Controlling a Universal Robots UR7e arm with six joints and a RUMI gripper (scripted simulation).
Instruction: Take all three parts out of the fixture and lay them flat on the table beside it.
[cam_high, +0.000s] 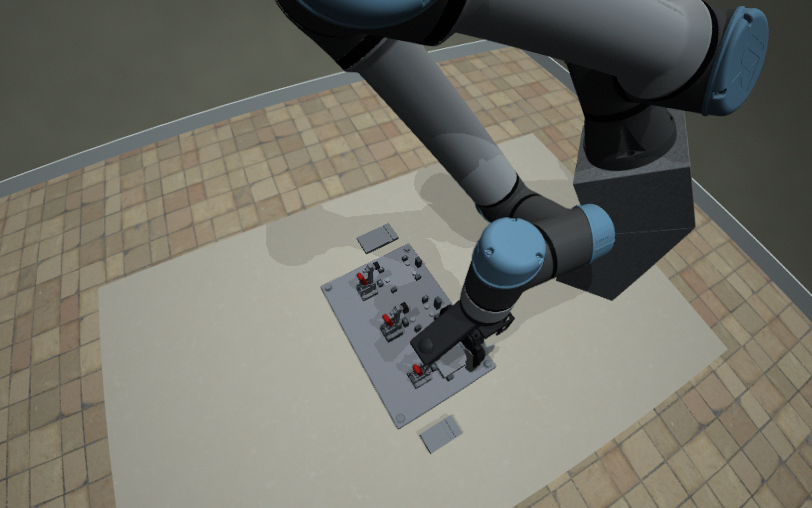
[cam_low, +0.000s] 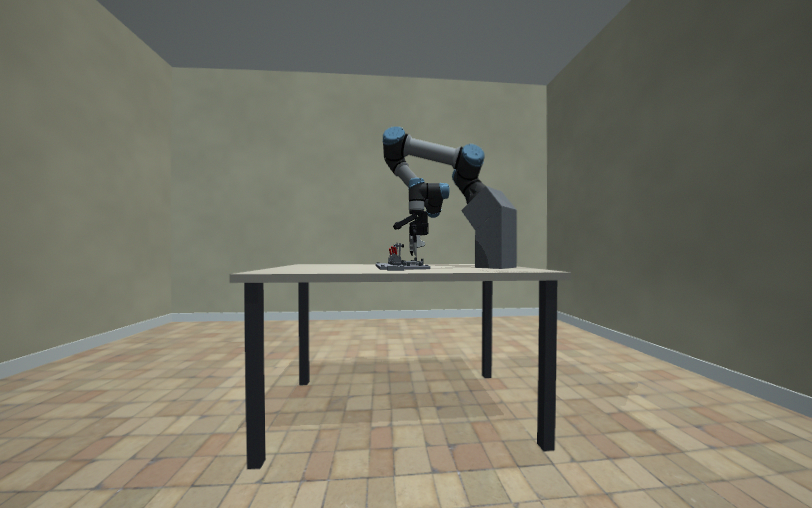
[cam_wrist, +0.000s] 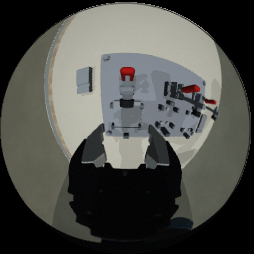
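While the arm reaches over the fixture (cam_high: 359, 323) (cam_low: 381, 265) (cam_wrist: 155, 62) in the top view, two parts already lie flat on the table (cam_high: 209, 359) (cam_low: 335, 277) (cam_wrist: 145, 25), near opposite ends of it. The first plate (cam_high: 374, 240) (cam_wrist: 201, 123) and the second plate (cam_high: 438, 435) (cam_wrist: 83, 80) are thin, grey and rectangular, each crossed by a fine dark line close to one short edge. The third plate (cam_high: 450, 364) (cam_wrist: 131, 119) is in the fixture, at the end toward the second, partly covered by the pincer (cam_high: 459, 355) (cam_low: 413, 255) (cam_wrist: 126, 124); its visible surface looks paler.

From the exterior, the pincer points down just above the fixture, which sits low on the table; the plates are too small there to judge.

In the wrist view, the pincer stands open, gripping nothing, its fingers spread about the third plate's near end. That plate lies flat, broad and smooth grey, a thin dark line across it, in front of a red-handled clamp (cam_wrist: 127, 74).
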